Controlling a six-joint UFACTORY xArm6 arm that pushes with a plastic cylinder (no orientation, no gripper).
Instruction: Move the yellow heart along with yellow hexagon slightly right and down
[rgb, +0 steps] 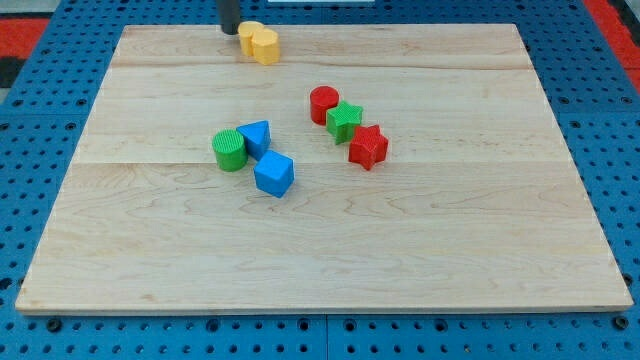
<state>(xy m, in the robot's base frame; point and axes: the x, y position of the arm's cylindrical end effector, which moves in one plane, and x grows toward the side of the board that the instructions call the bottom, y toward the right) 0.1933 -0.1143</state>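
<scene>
Two yellow blocks sit touching near the view's top edge of the board, left of centre. The left one (249, 37) looks like the heart and the right one (266, 46) like the hexagon, though the shapes are hard to make out. My tip (229, 29) stands just to the left of the left yellow block, touching or nearly touching it.
The wooden board (320, 260) lies on a blue pegboard. In the middle: a green cylinder (229, 150), a blue triangle (257, 135) and a blue cube (274, 174) together; to their right a red cylinder (323, 103), a green star (345, 120) and a red star (368, 147).
</scene>
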